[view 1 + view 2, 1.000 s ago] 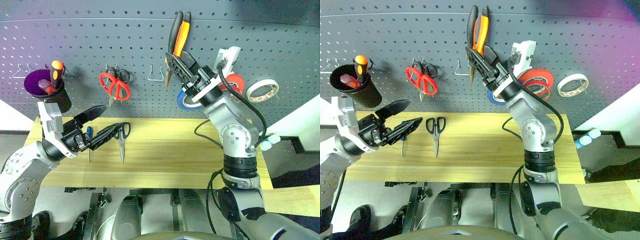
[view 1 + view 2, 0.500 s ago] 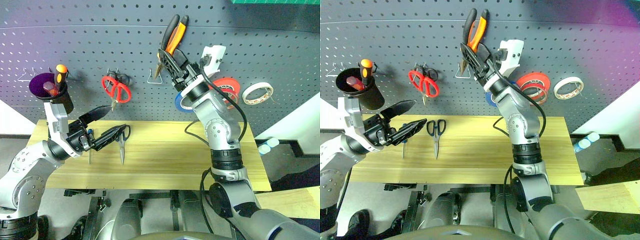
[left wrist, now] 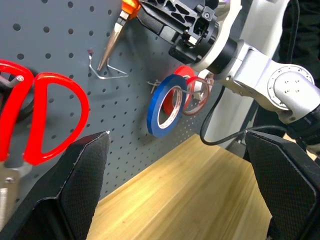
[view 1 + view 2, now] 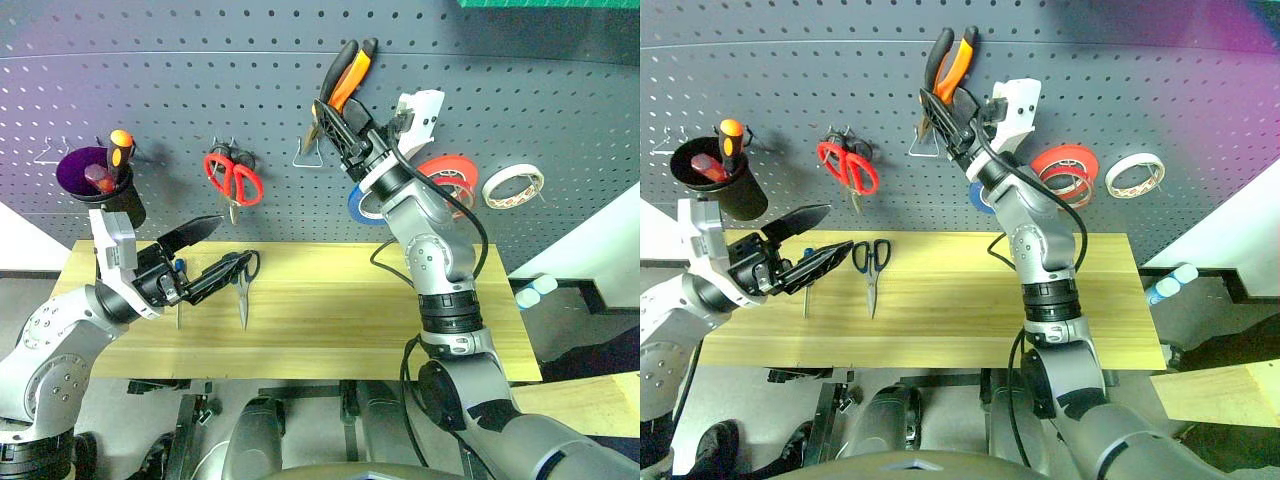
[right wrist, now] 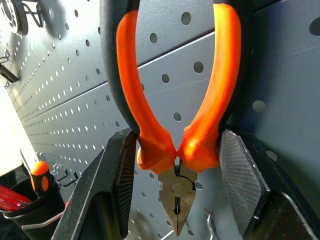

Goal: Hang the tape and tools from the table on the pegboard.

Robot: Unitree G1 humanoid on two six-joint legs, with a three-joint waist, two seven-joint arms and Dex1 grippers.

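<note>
My right gripper [image 4: 335, 118] is raised against the pegboard [image 4: 520, 90], its jaws clamped on the pliers [image 4: 345, 75] near the hinge — the black-and-orange handles stand upward against the panel, the steel nose points down toward a wire hook [image 4: 310, 155]. In my right wrist view the pliers [image 5: 175, 115] sit squarely between my two black fingers [image 5: 117, 180].

My left gripper [image 4: 205, 255] is held level, well above the left end of the desk [image 4: 350, 320], jaws spread wide and holding nothing.

The blue tape [image 4: 362, 205] is already on the pegboard, just beside the red-orange rolls [image 4: 448, 178]; the white roll [image 4: 512, 186] hangs further right. The black-handled scissors [image 4: 243, 285] lie flat on the desk, blades toward me, in view just beside my left fingers. The blue-handled screwdriver [image 4: 806, 285] lies on the desk too (partly hidden behind my left gripper).

On the board's left side hang the red-handled scissors [image 4: 233, 178] and a black cup [image 4: 100, 180] with an orange-handled screwdriver [image 4: 120, 150] in it.

I can read no brand, label or writing on any of these things — the marks on the white roll are too small to read.
</note>
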